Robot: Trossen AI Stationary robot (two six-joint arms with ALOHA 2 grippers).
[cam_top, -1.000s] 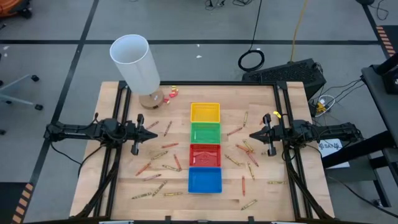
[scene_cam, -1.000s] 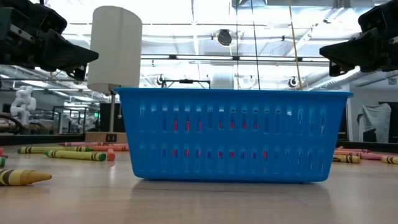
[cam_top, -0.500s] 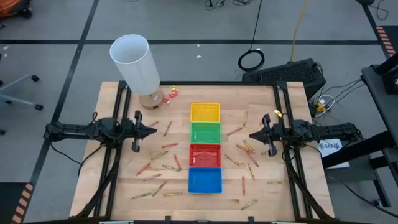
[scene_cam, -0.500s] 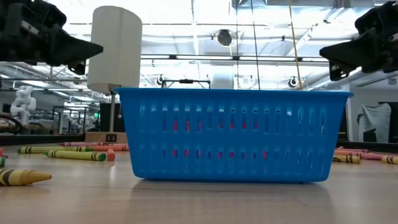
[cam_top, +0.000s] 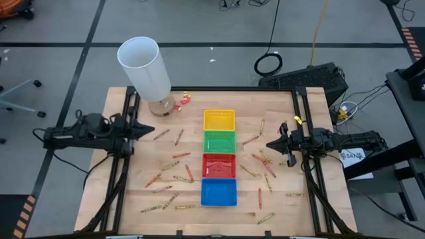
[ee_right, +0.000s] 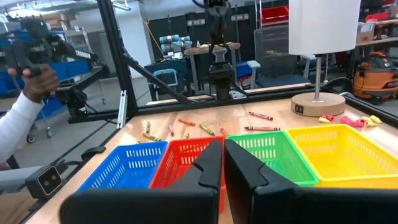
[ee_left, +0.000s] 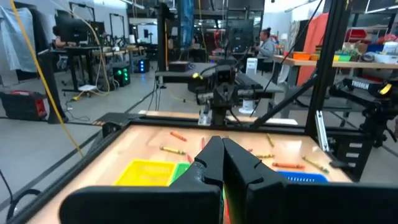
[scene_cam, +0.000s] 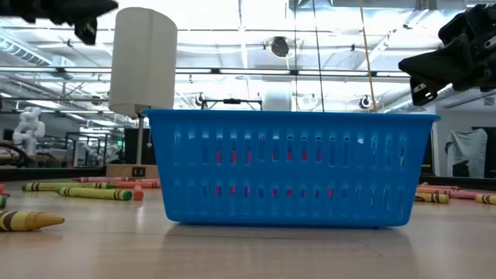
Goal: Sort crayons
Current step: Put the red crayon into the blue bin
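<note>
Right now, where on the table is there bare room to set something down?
Bare wood shows beside the yellow tray toward the table's far right corner, and along the front edge left of the blue tray. Crayons crowd both sides of the red tray.

A tall white tube [cam_top: 146,66] stands on a round wooden base at the far left corner of the wooden counter [cam_top: 119,199]. Small red and yellow bits [cam_top: 182,99] lie just beside the base. A black cable loop [cam_top: 268,64] lies on the grey floor behind the counter.
</note>
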